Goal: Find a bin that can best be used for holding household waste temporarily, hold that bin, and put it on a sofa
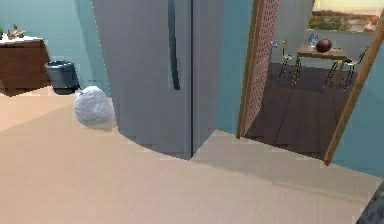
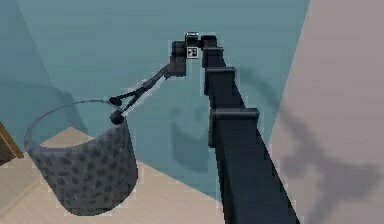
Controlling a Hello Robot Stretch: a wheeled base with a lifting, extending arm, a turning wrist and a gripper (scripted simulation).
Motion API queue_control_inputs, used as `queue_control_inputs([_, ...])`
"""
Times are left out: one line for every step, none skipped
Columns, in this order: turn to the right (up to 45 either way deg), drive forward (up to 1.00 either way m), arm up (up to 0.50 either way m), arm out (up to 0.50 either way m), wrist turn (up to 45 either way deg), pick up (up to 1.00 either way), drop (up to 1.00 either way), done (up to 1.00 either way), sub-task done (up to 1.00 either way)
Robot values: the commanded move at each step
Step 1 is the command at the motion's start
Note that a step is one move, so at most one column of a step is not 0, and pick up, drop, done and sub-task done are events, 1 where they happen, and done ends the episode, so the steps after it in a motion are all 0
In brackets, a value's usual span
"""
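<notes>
A dark grey mesh-patterned bin hangs tilted at the arm side view's left, its open rim up by the fingers of my gripper, and it looks clear of the floor, so the gripper holds it. The dark arm rises from the bottom edge toward a teal wall. A second small dark bin stands on the floor at the forward view's left, beside a wooden cabinet.
A tall grey fridge stands straight ahead, with a white tied bag on the floor at its left. At the right, an open doorway leads to a room with a table and chairs. Beige floor lies open in front.
</notes>
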Motion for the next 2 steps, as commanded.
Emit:
queue_control_inputs([0.0, 0.0, 0.0, 0.0, -18.0, 0.0, 0.0, 0.0, 0.0])
queue_control_inputs([0.0, 0.0, 0.0, -0.46, 0.0, 0.0, 0.0, 0.0, 0.0])
